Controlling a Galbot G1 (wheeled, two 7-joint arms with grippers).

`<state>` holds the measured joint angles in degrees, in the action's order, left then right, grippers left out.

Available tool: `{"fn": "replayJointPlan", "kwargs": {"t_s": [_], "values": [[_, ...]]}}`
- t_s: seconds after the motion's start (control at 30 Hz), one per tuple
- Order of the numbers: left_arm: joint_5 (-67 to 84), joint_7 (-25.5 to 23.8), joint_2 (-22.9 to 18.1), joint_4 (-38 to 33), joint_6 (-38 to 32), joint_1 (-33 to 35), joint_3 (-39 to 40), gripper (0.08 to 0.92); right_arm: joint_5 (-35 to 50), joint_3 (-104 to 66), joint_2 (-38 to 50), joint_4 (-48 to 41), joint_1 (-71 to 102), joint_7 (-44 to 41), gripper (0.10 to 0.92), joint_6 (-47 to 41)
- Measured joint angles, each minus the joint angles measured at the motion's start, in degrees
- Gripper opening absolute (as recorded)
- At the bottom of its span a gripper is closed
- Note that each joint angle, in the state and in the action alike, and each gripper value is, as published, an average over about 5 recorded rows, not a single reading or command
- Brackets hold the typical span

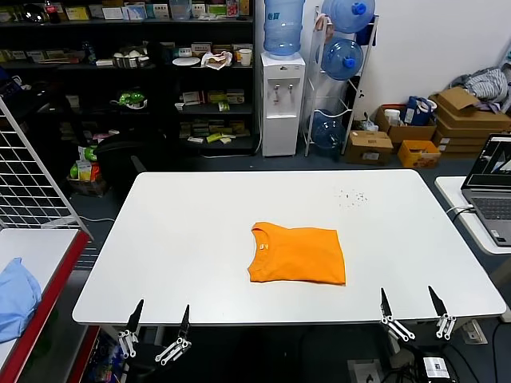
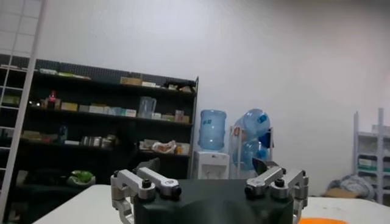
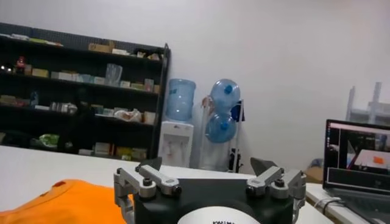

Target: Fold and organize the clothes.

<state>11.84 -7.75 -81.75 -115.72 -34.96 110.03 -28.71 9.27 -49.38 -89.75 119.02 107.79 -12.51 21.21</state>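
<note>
On the white table your orange T-shirt lies folded; left gripper and right gripper hang released, empty, so little seems left.

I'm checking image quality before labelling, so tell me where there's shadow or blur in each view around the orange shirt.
Head view: the orange T-shirt is sharp and evenly lit on the white table, casting almost no shadow. Left wrist view: soft throughout, with only an orange sliver at the frame edge. Right wrist view: the shirt is close and blurred.
</note>
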Motion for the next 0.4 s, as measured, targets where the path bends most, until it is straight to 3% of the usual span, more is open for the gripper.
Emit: {"fn": "replayJointPlan", "kwargs": {"t_s": [0.4], "values": [[-0.61,-0.03,-0.33,0.03,-0.16,0.85,-0.38,0.921,-0.33,0.01,-1.19,-0.02,0.56,-0.28,0.921,1.02]]}}
